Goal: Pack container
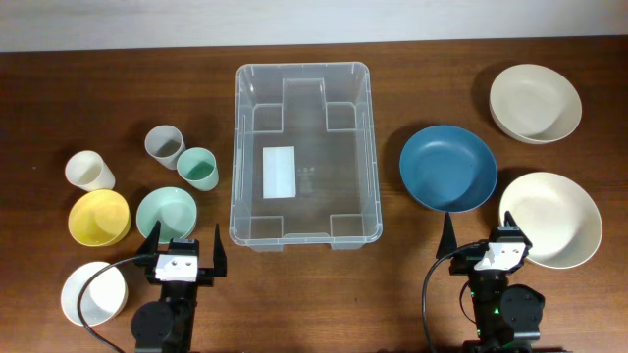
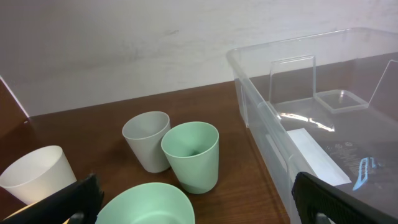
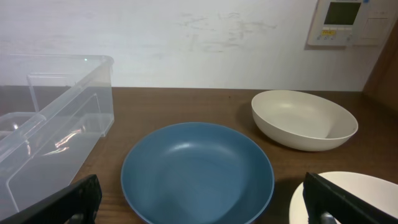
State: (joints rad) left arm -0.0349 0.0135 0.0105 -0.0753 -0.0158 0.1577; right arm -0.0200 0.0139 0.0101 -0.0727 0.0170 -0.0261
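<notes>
The clear plastic container (image 1: 302, 153) stands empty at the table's centre, a white label on its base; it also shows in the left wrist view (image 2: 323, 124) and the right wrist view (image 3: 50, 130). My left gripper (image 1: 183, 253) is open and empty at the front left, just in front of the green bowl (image 1: 165, 211). My right gripper (image 1: 486, 243) is open and empty at the front right, just in front of the blue bowl (image 1: 447, 168), which shows in the middle of the right wrist view (image 3: 197, 171).
On the left stand a grey cup (image 1: 165, 146), a green cup (image 1: 197, 168), a cream cup (image 1: 89, 172), a yellow bowl (image 1: 99, 217) and a white bowl (image 1: 93, 292). On the right are two cream bowls (image 1: 535, 102) (image 1: 550, 218).
</notes>
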